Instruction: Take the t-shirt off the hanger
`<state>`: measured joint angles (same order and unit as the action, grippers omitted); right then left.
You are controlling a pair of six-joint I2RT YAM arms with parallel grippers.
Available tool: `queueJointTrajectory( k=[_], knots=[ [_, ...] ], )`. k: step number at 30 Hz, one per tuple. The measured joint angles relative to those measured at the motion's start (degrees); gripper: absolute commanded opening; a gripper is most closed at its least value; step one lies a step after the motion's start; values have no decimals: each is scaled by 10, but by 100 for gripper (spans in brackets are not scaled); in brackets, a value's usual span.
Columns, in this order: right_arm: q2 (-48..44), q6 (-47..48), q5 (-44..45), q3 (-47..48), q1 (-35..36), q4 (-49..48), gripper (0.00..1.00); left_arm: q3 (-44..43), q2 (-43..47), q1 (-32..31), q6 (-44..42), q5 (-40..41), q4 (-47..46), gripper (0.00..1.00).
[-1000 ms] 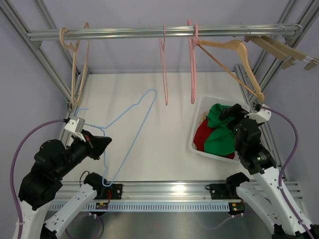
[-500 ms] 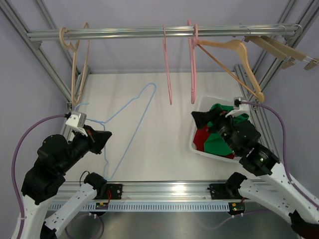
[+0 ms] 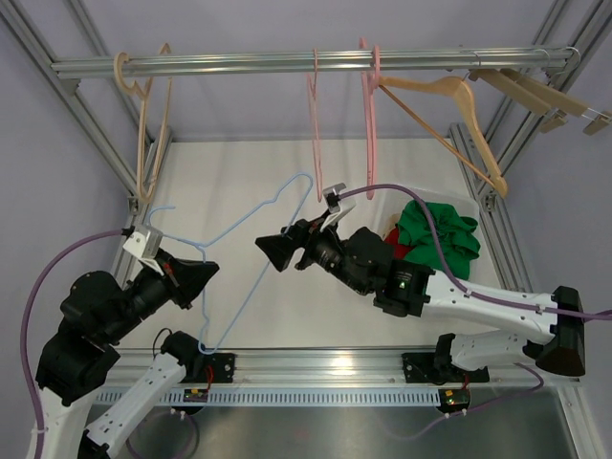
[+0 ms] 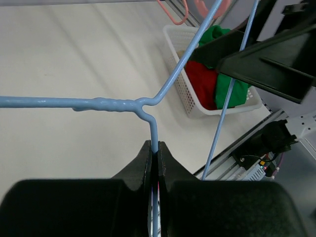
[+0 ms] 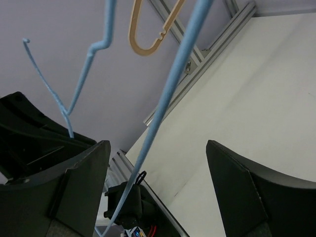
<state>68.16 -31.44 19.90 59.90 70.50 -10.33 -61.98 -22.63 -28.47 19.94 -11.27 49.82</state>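
A bare light-blue wire hanger (image 3: pixel 236 306) is held slanted above the table. My left gripper (image 3: pixel 205 272) is shut on one of its shoulder wires, just below the twisted joint (image 4: pixel 116 104), where the left wrist view shows the wire pinched between the pads (image 4: pixel 154 148). My right gripper (image 3: pixel 269 251) reaches across from the right and stands open. The hanger's long bar (image 5: pixel 177 64) passes between its jaws near the left finger (image 5: pixel 84 182), touching neither. A green t-shirt (image 3: pixel 435 234) lies over red cloth (image 4: pixel 202 81) in the white basket (image 4: pixel 190 101) at the right.
Overhead, a metal rail (image 3: pixel 287 65) carries two pink hangers (image 3: pixel 369 124), wooden hangers (image 3: pixel 449 96) at the right and a tan one (image 3: pixel 143 134) at the left. Frame posts stand at both sides. The right arm (image 3: pixel 459 296) stretches across the table's near right.
My right arm has swung from over the basket leftward to the blue hanger, its open jaws now around the long bar. The left gripper kept its grip; the hanger shifted slightly.
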Motion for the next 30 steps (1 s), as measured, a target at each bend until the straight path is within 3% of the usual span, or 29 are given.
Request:
queueJointTrajectory(
  k=[5, 6, 8, 9, 10, 14, 23, 30],
  knots=[
    [31, -18, -7, 3, 0, -52, 0, 0, 27, 0, 11, -42, -2, 0],
    [33, -31, -7, 3, 0, -68, 0, 2, 31, 0, 11, -48, -1, 2],
    [34, -52, -18, 4, -2, -103, 0, 7, 37, 0, 12, -59, -3, 21],
    [35, -60, -27, 4, -2, -118, 0, 7, 38, 0, 12, -64, -5, 36],
    [37, -65, -32, 4, -2, -127, 0, 7, 39, 0, 13, -70, -7, 42],
    [63, -116, -66, 12, -28, -183, 0, 9, 59, 0, 27, -94, -7, 52],
    [154, -203, -186, 120, -86, -228, 0, 9, 131, 0, 41, -99, -12, 53],
    [152, -211, -224, 139, -99, -238, 0, 5, 137, 0, 46, -93, -14, 44]
  ],
)
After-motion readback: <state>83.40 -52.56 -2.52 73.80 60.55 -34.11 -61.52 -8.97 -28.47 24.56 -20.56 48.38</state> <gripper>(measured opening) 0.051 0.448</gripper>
